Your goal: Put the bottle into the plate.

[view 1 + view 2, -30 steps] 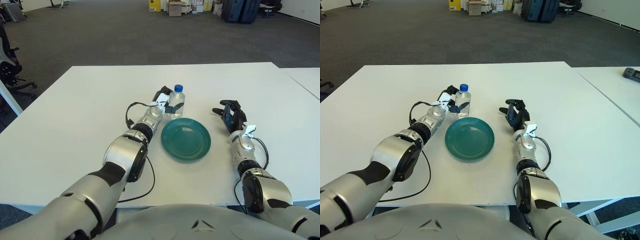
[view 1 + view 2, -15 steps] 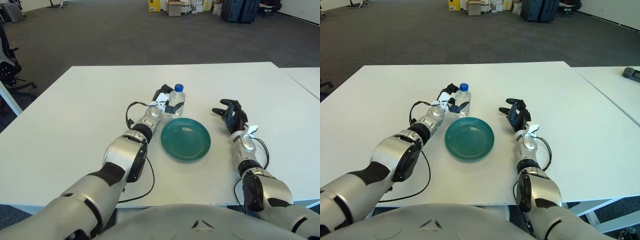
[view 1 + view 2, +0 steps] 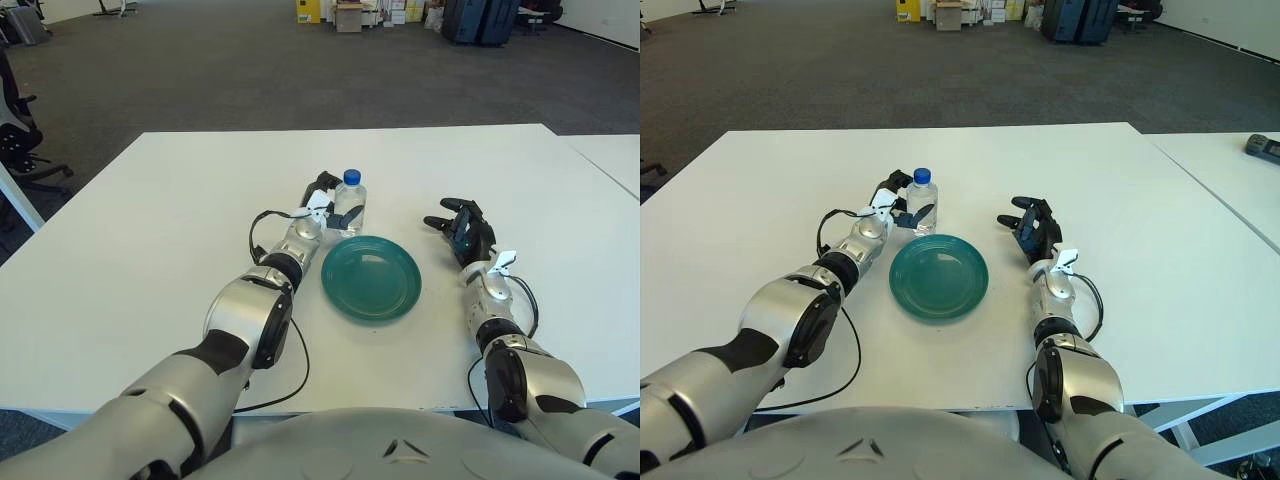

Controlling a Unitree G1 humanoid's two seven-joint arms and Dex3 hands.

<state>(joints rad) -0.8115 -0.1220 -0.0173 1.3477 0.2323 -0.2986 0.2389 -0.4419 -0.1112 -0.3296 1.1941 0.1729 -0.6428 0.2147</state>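
A small clear water bottle (image 3: 349,205) with a blue cap stands upright on the white table (image 3: 150,240), just behind the left part of the teal plate (image 3: 371,277). My left hand (image 3: 328,203) is at the bottle's left side with its dark fingers curled around the body. The bottle also shows in the right eye view (image 3: 921,203), behind the plate (image 3: 939,276). My right hand (image 3: 461,229) rests on the table to the right of the plate, fingers spread and holding nothing.
A second white table (image 3: 1240,190) adjoins on the right, with a dark device (image 3: 1262,146) on it. An office chair (image 3: 15,130) stands off the left edge. Boxes and luggage (image 3: 400,14) stand far back on the carpet.
My left hand and the bottle have shifted slightly to the left. The right hand has barely moved.
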